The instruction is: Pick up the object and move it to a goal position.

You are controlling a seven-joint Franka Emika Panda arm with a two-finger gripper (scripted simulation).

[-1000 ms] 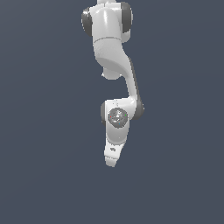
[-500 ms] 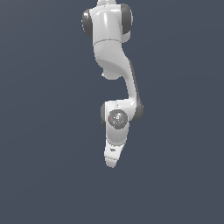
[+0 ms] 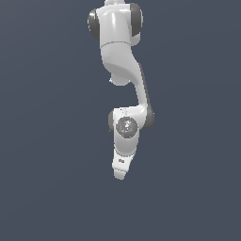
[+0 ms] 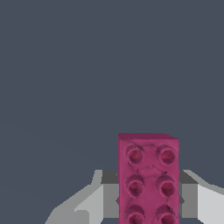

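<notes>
Magenta brick (studs visible) between gripper fingers.

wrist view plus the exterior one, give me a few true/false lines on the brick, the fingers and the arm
1. The brick is magenta-pink with round studs. True.
2. In the wrist view the brick lies far from the gripper, well clear of both fingers. False: it sits between the fingers, one on each side.
3. The exterior view shows the brick plainly. False: only the white arm shows there; the brick cannot be made out.
4. The studs show in two columns. True.
5. The arm is black. False: it is white with dark joints.
6. The backdrop is plain dark grey-blue. True.
</notes>
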